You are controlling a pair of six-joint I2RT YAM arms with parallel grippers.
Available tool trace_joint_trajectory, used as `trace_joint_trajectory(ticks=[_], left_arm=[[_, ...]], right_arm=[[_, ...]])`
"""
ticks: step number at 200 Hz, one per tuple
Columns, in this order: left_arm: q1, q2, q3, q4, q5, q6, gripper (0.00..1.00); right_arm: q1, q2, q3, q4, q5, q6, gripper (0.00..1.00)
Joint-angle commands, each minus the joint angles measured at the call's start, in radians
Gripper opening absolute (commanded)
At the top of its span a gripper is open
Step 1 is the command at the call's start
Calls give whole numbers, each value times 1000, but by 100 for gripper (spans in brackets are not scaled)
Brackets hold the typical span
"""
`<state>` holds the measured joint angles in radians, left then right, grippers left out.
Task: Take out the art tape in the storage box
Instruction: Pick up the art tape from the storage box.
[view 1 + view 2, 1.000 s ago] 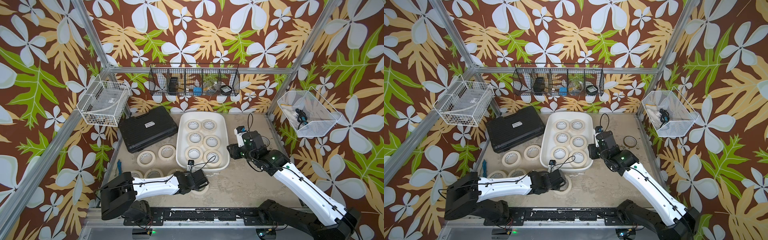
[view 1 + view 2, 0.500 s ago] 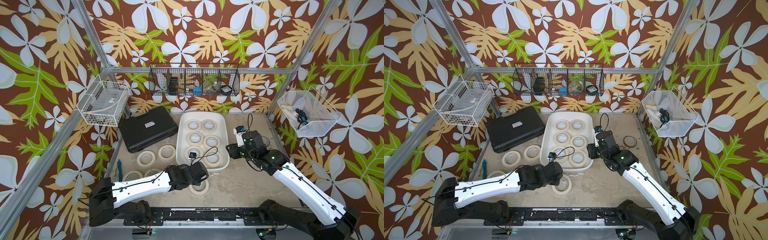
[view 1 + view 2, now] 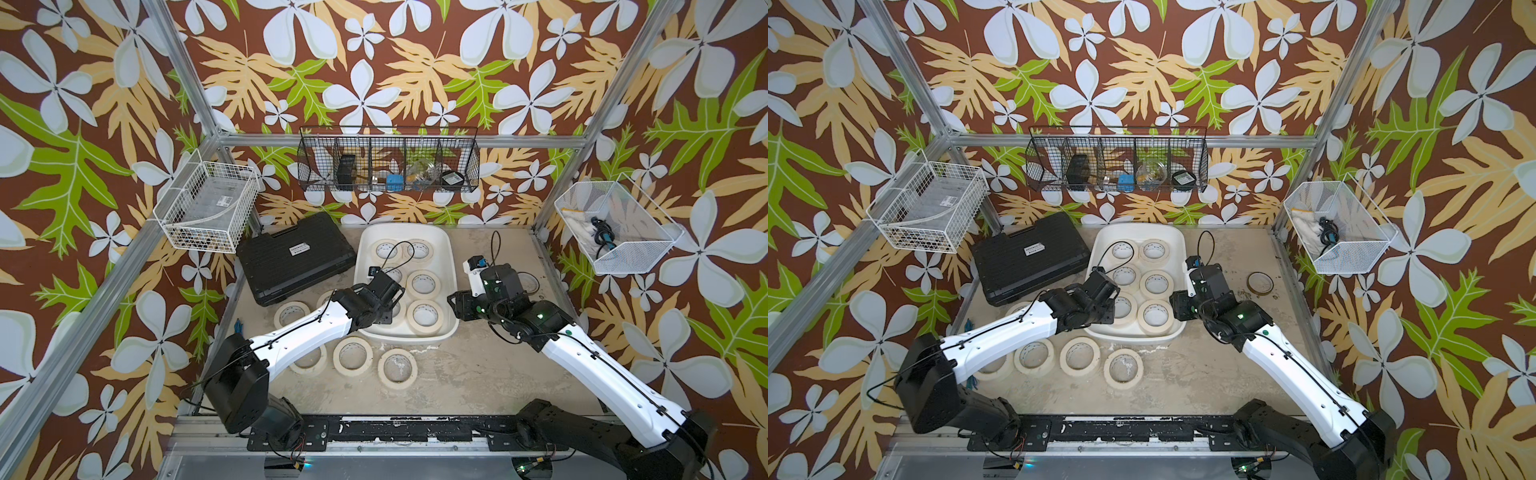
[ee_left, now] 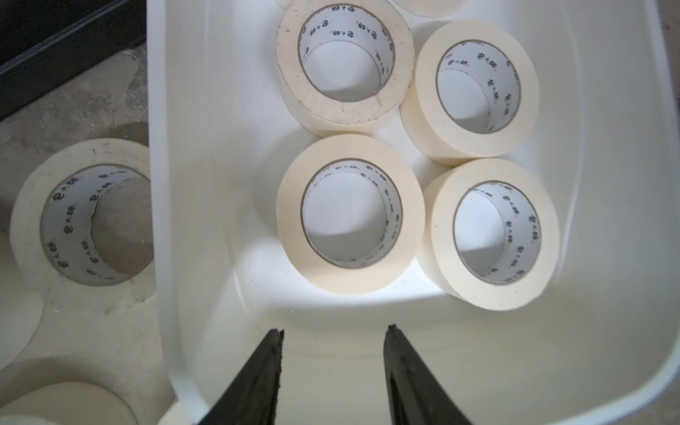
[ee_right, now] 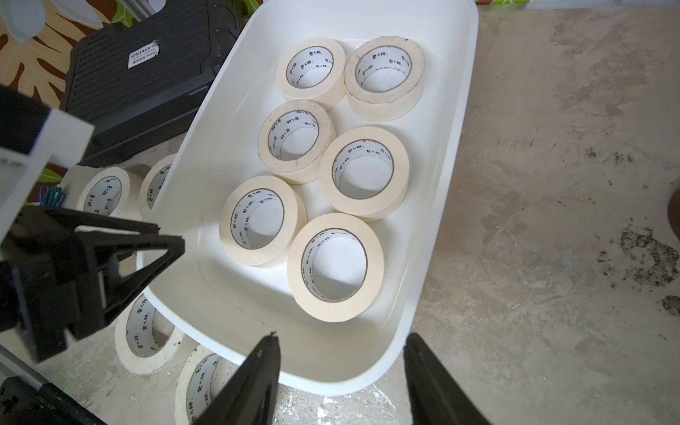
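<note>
**Contents.** Six tape rolls (image 5: 336, 311) are lying in two rows inside the white box (image 5: 206, 176). The box is sitting on the table (image 5: 552, 184) with its long side running from the robot toward the back wall. Some loose rolls (image 4: 25, 220) are lying on the table outside the box, beside its left wall and in front of it.

**Orientation.** Every roll is resting on a flat face, with its hole facing up and its core axis upright. Being round, none is offering a long axis, so no approach angle is looking better than another.

**Tools.** The left gripper (image 4: 335, 329) is hovering over the box's near left corner with its jaws parted, holding nothing. The right gripper (image 5: 342, 335) is hanging over the near right rim, also parted and empty.

**Step in hand (judged).** The left arm is probably reaching for the near left roll (image 4: 346, 281), which is lying just ahead of its tips.

**Handling advice.**
- Drop one finger into the hole and the other outside the ring.
- Pick the side facing away from the roll just beside it.
- Lift straight up, clearing the sloping wall.
</note>
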<state>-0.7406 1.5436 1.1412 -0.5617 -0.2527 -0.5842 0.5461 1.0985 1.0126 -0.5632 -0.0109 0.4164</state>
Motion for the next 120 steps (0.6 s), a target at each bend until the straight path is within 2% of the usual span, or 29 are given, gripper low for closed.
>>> trace_joint_trajectory(ticks=[1, 53, 120], left_arm=[[48, 57, 7, 67, 58, 53, 49], [109, 187, 35, 104, 73, 46, 49], [122, 278, 25, 151, 74, 33, 46]], right_arm=[[0, -5, -10, 34, -24, 26, 58], [0, -17, -35, 39, -35, 36, 57], [1, -29, -48, 38, -25, 38, 57]])
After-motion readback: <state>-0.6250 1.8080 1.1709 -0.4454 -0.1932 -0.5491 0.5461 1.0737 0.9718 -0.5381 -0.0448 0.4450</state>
